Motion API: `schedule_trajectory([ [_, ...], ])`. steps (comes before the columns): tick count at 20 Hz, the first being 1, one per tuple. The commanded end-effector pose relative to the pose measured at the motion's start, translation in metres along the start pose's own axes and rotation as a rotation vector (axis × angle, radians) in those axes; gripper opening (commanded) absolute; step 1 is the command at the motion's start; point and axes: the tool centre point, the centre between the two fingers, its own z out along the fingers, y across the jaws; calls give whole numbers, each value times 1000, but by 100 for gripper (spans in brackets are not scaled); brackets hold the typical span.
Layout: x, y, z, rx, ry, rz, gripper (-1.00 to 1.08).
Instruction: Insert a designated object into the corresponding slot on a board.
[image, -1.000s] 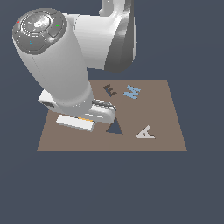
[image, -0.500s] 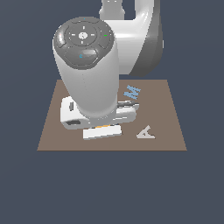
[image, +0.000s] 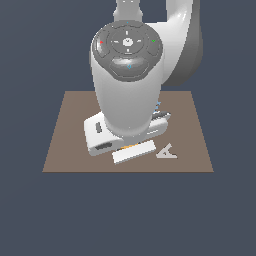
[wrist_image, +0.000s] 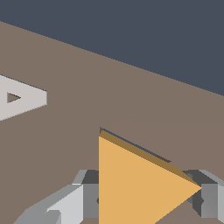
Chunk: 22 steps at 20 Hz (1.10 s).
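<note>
The orange triangle block (wrist_image: 135, 183) sits between my gripper's (wrist_image: 146, 197) grey fingers (wrist_image: 87, 192), which are shut on its sides. It is low over the brown board (wrist_image: 131, 96). A thin dark strip of the slot (wrist_image: 102, 129) shows along the block's far edge; the block covers the rest. In the exterior view the arm's wrist and hand (image: 127, 132) hide the gripper and the slot. Only a sliver of the orange block (image: 131, 146) peeks out under the hand, over the board (image: 70, 135).
A grey letter A (image: 166, 151) lies on the board just to the exterior view's right of the hand, also seen as letter A (wrist_image: 19, 97) in the wrist view. A bit of a blue letter (image: 158, 106) shows behind the arm.
The arm has swung toward the exterior view's right and lower over the board, carrying the orange block. It now covers the dark triangular slot and the letter E that showed before.
</note>
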Motion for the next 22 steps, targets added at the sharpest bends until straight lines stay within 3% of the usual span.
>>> schedule_trajectory([
  [1, 1, -2, 0, 0, 0, -16, -100],
  [12, 0, -2, 10, 0, 0, -13, -100],
  [13, 0, -2, 10, 0, 0, -13, 100],
  [22, 0, -2, 10, 0, 0, -13, 100],
])
